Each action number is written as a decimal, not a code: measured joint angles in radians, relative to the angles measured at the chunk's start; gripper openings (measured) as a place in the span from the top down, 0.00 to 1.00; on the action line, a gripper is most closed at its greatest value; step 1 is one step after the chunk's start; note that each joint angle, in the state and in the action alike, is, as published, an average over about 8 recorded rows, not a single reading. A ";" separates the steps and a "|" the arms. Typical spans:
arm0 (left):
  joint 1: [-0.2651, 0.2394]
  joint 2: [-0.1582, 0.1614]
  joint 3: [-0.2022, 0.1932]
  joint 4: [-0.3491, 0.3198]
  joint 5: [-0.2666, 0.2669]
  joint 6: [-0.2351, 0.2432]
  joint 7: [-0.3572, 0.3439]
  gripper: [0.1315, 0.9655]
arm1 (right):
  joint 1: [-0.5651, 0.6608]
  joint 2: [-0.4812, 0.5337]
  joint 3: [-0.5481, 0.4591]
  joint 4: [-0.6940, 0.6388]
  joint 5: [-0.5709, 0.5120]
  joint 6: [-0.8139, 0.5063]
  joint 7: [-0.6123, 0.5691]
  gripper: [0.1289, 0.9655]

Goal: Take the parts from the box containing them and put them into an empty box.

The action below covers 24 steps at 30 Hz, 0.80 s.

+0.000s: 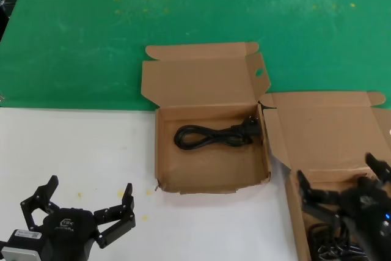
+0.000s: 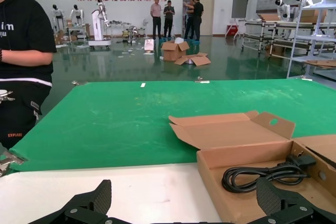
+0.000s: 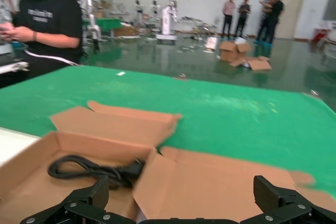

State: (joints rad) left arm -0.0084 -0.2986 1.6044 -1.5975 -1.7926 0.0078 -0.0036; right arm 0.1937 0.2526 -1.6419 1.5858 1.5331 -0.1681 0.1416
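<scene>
The right pincer [image 1: 345, 191] hangs wide open right over the wide box [image 1: 330, 132], nearer than the left pincer [image 1: 85, 203]. More cords [image 1: 333, 246] lie under it. One cord [image 1: 214, 135] lies sideways in the square box [image 1: 214, 181].

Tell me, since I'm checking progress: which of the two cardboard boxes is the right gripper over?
The wider box at the table's right edge, with the plain lid. The open right gripper hangs over its tray; the squarish box, oval hole in its flap, holds one cord.
</scene>
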 joint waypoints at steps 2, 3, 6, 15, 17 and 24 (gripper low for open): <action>0.001 0.000 -0.001 0.000 -0.001 -0.001 0.000 0.00 | -0.024 0.006 0.005 0.002 0.034 0.021 -0.018 0.00; 0.002 0.000 -0.001 0.000 -0.001 -0.001 0.001 0.00 | -0.037 0.009 0.008 0.003 0.050 0.032 -0.027 0.00; 0.003 -0.001 -0.002 -0.001 -0.003 -0.003 0.001 0.00 | -0.073 0.018 0.016 0.005 0.100 0.063 -0.053 0.00; 0.007 -0.001 -0.004 -0.002 -0.006 -0.006 0.003 0.00 | -0.157 0.039 0.034 0.012 0.216 0.136 -0.115 0.00; 0.007 -0.001 -0.004 -0.002 -0.006 -0.006 0.003 0.00 | -0.162 0.040 0.035 0.012 0.223 0.140 -0.118 0.00; 0.007 -0.001 -0.004 -0.002 -0.006 -0.007 0.003 0.00 | -0.163 0.040 0.035 0.012 0.225 0.142 -0.119 0.00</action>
State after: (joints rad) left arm -0.0013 -0.2998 1.6007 -1.5996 -1.7988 0.0012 -0.0005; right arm 0.0304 0.2926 -1.6066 1.5978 1.7581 -0.0264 0.0222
